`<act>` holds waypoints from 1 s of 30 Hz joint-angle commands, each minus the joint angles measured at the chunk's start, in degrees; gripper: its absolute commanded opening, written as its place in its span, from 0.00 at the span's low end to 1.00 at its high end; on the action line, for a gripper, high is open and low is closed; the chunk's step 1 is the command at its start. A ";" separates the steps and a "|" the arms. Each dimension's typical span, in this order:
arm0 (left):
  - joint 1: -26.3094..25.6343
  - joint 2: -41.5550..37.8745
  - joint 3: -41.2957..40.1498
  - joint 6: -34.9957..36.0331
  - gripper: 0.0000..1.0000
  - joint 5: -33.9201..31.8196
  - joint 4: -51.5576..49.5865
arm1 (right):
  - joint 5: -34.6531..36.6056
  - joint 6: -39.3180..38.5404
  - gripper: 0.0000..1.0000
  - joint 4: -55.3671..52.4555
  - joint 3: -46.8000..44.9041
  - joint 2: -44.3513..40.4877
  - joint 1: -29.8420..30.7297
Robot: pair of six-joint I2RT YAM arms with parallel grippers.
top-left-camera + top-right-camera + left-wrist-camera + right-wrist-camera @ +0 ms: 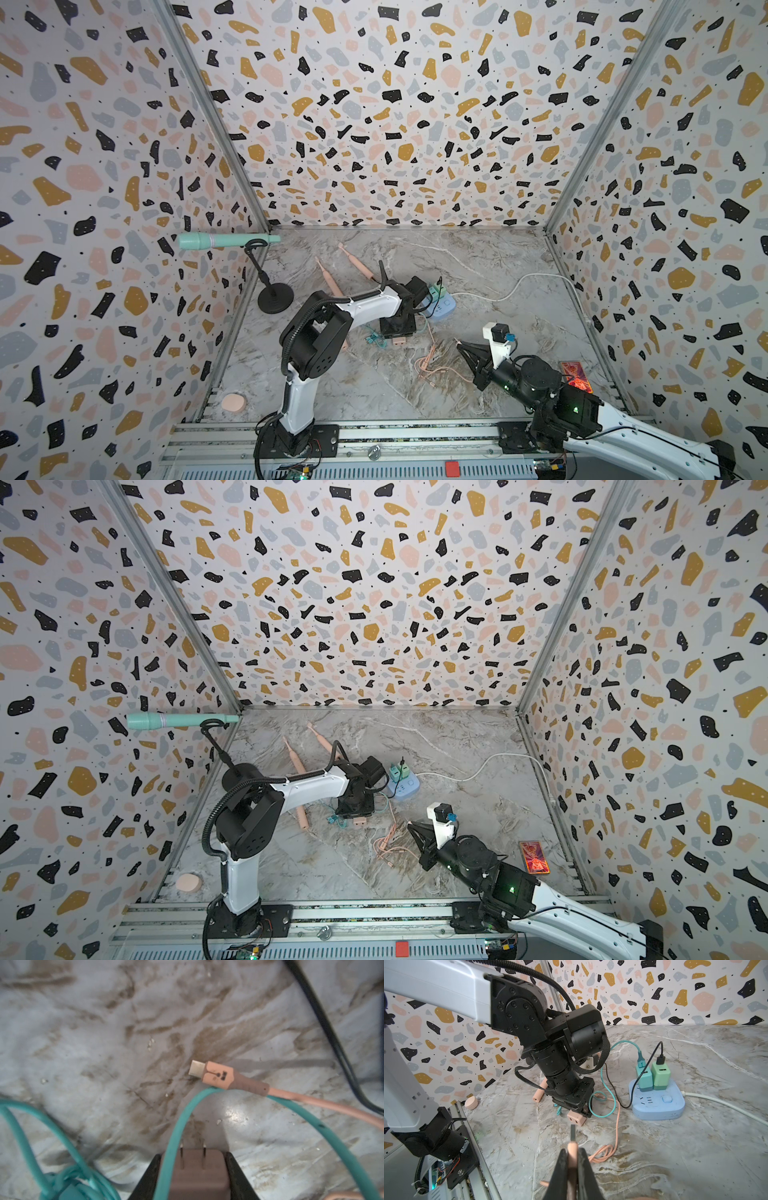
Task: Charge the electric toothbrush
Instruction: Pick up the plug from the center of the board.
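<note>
Two pink electric toothbrushes (pixel 328 276) (pixel 357 262) lie at the back of the marble table, partly hidden by my left arm. My left gripper (pixel 193 1159) points down and is shut on a pink power adapter (pixel 196 1174) (pixel 576 1119), low over the table with its prongs facing toward the wrist camera. A teal cable (pixel 178 1124) drapes over the adapter. My right gripper (pixel 573 1153) is shut on the pink cable's USB plug (pixel 572 1147), whose metal tip points at the adapter. The cable's small connector (pixel 218 1076) rests by the left gripper.
A blue power strip (pixel 442 309) with two green chargers (pixel 660 1075) and a white cord (pixel 519 286) sits right of the left gripper. The pink cable coil (pixel 432 365), a microphone stand (pixel 275 298), a pink puck (pixel 234 403) and a red card (pixel 575 376) lie around.
</note>
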 commanded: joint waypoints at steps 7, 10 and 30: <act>0.24 -2.23 2.65 0.59 0.00 1.57 -0.35 | -3.53 0.61 0.00 4.11 -1.97 0.35 0.25; 0.37 -7.96 4.09 -1.03 0.00 1.50 2.77 | -5.34 -0.84 0.00 6.46 -2.74 -0.95 0.24; -3.65 -55.07 -36.18 -27.75 0.00 4.49 62.91 | -29.72 5.33 0.00 32.98 -7.13 -1.55 -1.76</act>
